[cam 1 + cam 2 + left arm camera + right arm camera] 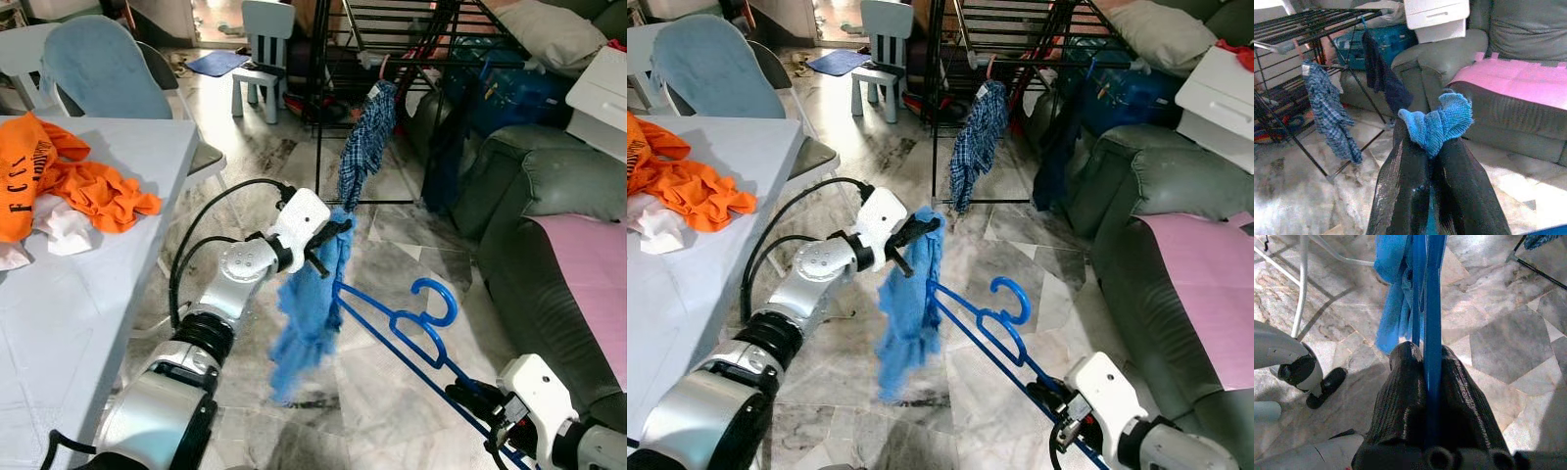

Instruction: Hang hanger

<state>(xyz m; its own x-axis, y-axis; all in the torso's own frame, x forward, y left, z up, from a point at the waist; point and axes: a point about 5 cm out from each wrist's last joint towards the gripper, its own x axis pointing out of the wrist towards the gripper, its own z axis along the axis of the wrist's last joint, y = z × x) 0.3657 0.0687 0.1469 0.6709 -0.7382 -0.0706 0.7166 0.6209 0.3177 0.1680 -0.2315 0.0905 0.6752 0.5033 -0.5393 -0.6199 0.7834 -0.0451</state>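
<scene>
Hanger [397,323], blue and thin, is pinched by its end in our right tool [1426,382], low above the floor. Our left tool [1427,152] squeezes the soft blue cloth [309,313] draped on it. We think it's light, bendy; hold near the hook.

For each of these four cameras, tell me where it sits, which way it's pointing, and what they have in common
Left eye view: on the head, looking down and forward; left gripper pinches a blue cloth, right gripper holds a blue hanger.
Right eye view: the stereo twin, same scene, drying rack behind.
Left wrist view: along its fingers toward the sofa.
Right wrist view: along its fingers down at the marble floor.
Shared: all four show the cloth.
</scene>
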